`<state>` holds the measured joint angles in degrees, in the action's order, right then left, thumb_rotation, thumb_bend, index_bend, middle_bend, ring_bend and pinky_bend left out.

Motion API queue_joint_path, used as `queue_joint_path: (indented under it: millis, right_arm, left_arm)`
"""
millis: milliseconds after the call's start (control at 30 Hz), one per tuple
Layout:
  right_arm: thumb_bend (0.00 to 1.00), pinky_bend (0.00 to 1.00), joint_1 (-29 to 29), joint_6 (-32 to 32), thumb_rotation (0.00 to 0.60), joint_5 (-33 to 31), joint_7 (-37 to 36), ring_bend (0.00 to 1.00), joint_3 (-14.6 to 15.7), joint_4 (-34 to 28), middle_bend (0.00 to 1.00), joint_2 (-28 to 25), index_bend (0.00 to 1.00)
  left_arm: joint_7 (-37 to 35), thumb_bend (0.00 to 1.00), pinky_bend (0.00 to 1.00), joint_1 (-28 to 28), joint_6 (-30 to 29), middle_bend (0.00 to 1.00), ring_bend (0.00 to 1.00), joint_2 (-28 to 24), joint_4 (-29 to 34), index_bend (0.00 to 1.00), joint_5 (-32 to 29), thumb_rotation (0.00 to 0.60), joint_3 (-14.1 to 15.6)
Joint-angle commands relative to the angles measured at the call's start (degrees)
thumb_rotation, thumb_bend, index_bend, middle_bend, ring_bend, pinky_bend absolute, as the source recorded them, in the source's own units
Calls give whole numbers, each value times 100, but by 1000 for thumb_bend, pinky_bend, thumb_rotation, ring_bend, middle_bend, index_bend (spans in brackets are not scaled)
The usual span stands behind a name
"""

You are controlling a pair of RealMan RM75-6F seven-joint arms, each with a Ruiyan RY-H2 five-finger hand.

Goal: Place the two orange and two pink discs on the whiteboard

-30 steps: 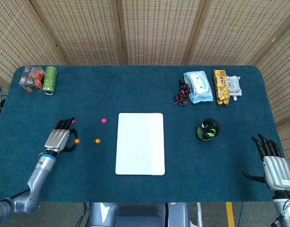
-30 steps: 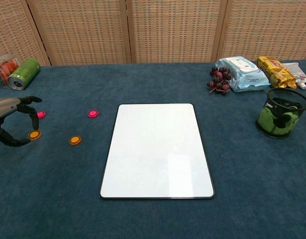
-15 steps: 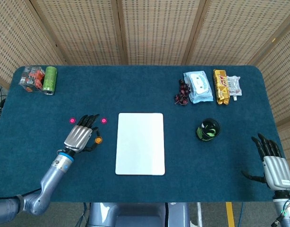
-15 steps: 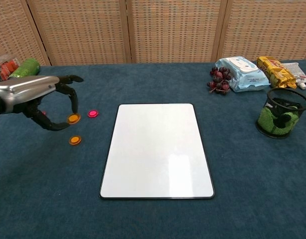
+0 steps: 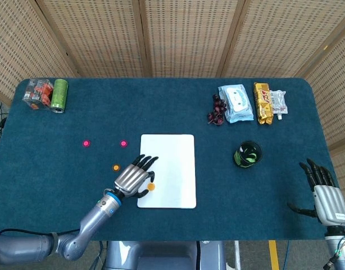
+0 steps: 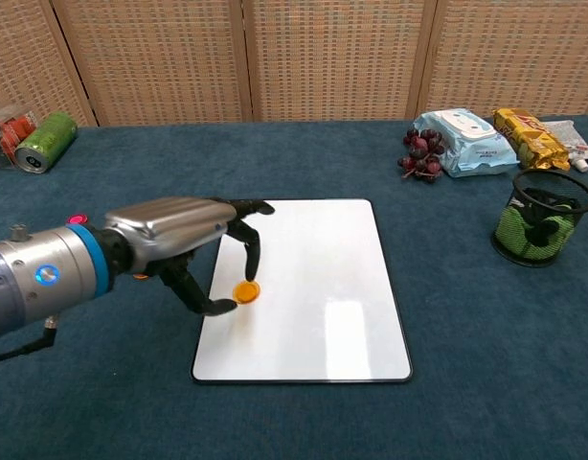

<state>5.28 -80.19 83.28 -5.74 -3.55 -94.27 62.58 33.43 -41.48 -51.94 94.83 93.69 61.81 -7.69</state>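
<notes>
My left hand [image 5: 133,177] [image 6: 174,240] pinches an orange disc [image 5: 151,186] [image 6: 246,290] between thumb and a fingertip, low over the left part of the whiteboard [image 5: 175,157] [image 6: 323,278]. Whether the disc touches the board I cannot tell. The second orange disc [image 5: 116,167] lies on the cloth just left of the board. Two pink discs [image 5: 86,143] [image 5: 123,143] lie further back on the left; the chest view shows only one pink disc [image 6: 79,219], the rest hidden by my arm. My right hand [image 5: 325,194] rests open at the table's right front edge.
A green can [image 5: 59,94] [image 6: 47,142] and a small box [image 5: 37,93] lie at the back left. Grapes [image 5: 216,109] [image 6: 420,153], a wipes pack [image 5: 236,103] [image 6: 466,142] and a yellow snack bag [image 5: 263,103] lie at the back right. A mesh cup [image 5: 248,154] [image 6: 541,228] stands right of the board.
My left hand has carried the orange disc rightward from the cloth to over the whiteboard's left side. The right hand has stayed put.
</notes>
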Motion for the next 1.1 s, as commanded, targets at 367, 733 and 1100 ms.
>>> queue_joint_path:
  millis: [367,733,1100]
  right_arm:
    - [0,0,6,23,600,-15,-66,0,1,1,0,-18,21]
    - [0,0,4,23,600,-18,-117,0,0,-6,0,-31,21]
    - [0,0,15,53,600,-12,-82,0,15,-11,0,-39,21]
  left_arm:
    - [473,304,0,-446,4,0,0,800,-482,318,-377,600,100]
    - [314,307,0,-401,-252,0,0,579,-409,193,-214,600,142]
    - [-492,313,0,148,-516,0,0,-623,-585,287,-244,600,255]
